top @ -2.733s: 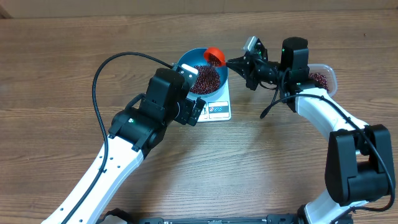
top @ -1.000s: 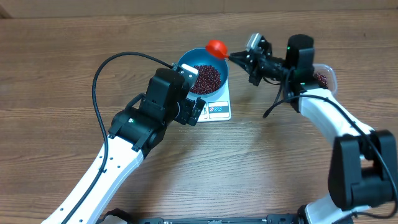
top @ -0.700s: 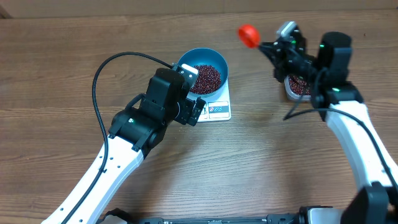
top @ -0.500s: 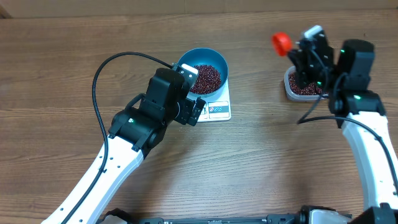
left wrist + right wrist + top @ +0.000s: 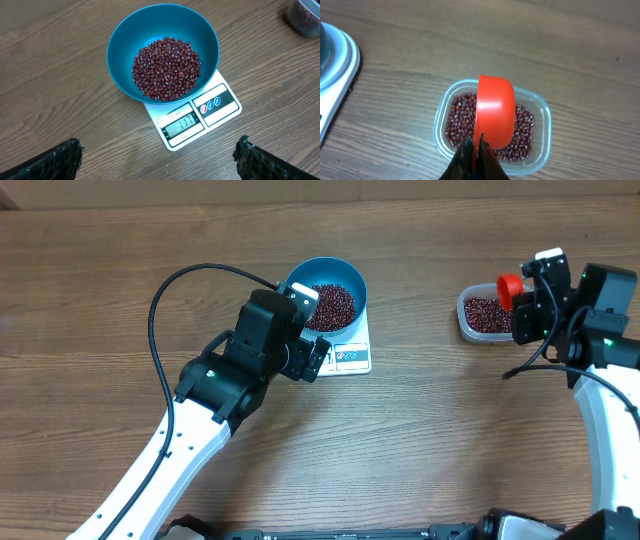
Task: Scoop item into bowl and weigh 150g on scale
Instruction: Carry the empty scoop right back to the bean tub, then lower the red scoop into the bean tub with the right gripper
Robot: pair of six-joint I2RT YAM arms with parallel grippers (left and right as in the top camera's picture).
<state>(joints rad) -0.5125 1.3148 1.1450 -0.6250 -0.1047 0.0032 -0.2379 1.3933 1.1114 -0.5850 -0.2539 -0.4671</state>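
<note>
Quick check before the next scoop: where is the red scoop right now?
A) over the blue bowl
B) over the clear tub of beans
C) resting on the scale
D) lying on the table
B: the right tool holds the red scoop above the clear tub of beans, well away from the blue bowl on the scale.
</note>
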